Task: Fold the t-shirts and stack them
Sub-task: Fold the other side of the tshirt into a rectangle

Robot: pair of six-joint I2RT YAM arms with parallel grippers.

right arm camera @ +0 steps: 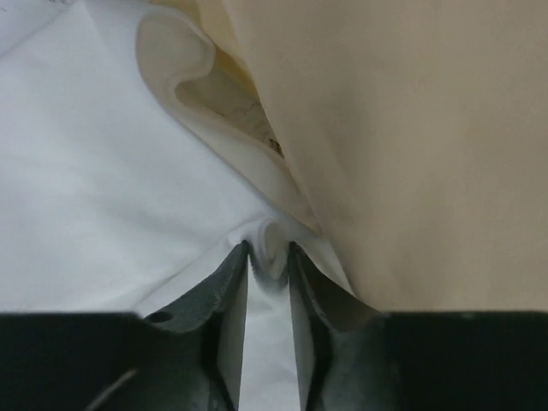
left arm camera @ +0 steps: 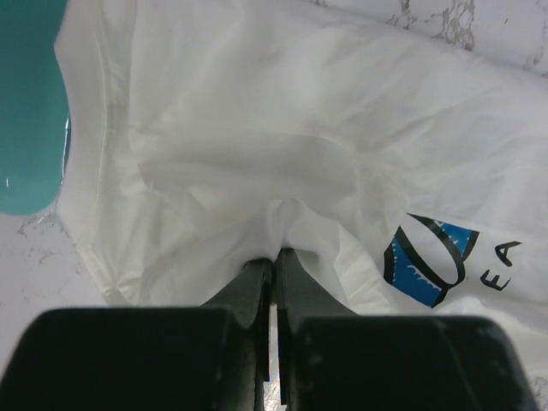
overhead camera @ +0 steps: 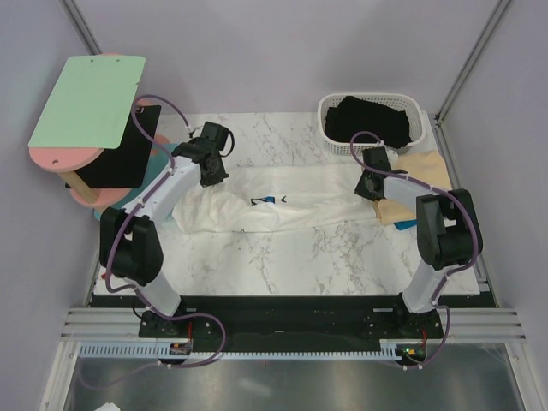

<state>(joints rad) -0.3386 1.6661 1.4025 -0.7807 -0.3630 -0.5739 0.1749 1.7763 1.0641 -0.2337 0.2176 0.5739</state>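
The white t-shirt (overhead camera: 282, 205) lies in a long crumpled band across the marble table, with its blue print (left arm camera: 428, 257) showing. My left gripper (overhead camera: 212, 171) (left arm camera: 276, 253) is shut on a fold at the shirt's left end (left arm camera: 257, 128). At the right end, my right gripper (overhead camera: 370, 190) (right arm camera: 268, 248) has its jaws slightly apart, and a rounded fold of white cloth (right arm camera: 86, 171) sits loose between the tips. The tan t-shirt (overhead camera: 424, 171) (right arm camera: 411, 128) lies right beside that gripper. The black t-shirt (overhead camera: 372, 120) is in the basket.
The white lattice basket (overhead camera: 330, 107) stands at the back right. A green board (overhead camera: 86, 98) on a pink stand with a black panel (overhead camera: 116, 154) fills the left rear. A teal object (left arm camera: 30, 103) lies by the shirt's left end.
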